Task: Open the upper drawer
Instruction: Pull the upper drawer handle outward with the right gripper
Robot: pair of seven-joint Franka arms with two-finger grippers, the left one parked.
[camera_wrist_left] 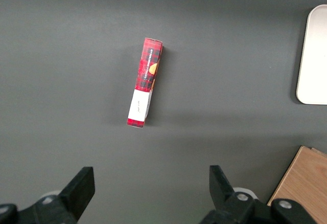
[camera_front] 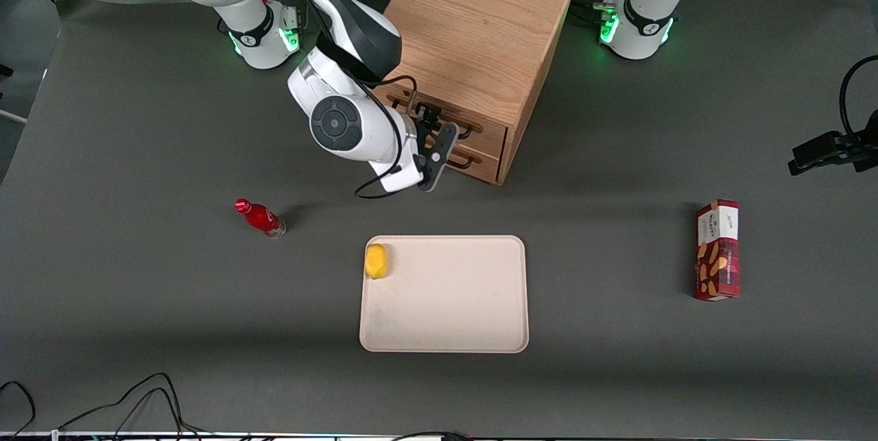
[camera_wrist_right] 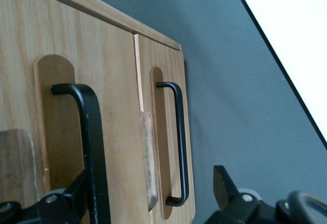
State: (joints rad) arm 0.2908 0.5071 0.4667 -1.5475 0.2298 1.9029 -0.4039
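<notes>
The wooden cabinet (camera_front: 480, 29) stands at the back of the table. Its upper drawer (camera_front: 491, 131) has a black wire handle (camera_front: 468, 129); the lower drawer (camera_front: 482, 164) sits below it. Both fronts look about flush. My right gripper (camera_front: 433, 138) hangs open directly in front of the drawer fronts, at handle height. In the right wrist view the gripper (camera_wrist_right: 152, 183) is open, and the upper drawer (camera_wrist_right: 112, 96) fills the left of the frame. Its handle (camera_wrist_right: 89, 132) runs close beside one finger (camera_wrist_right: 76, 196). The lower drawer's handle (camera_wrist_right: 182, 142) lies between the fingers, farther off.
A cream tray (camera_front: 446, 331) with a yellow lemon (camera_front: 376, 260) lies nearer the front camera than the cabinet. A red bottle (camera_front: 260, 217) lies toward the working arm's end. A red biscuit box (camera_front: 717, 250) lies toward the parked arm's end, also in the left wrist view (camera_wrist_left: 145, 83).
</notes>
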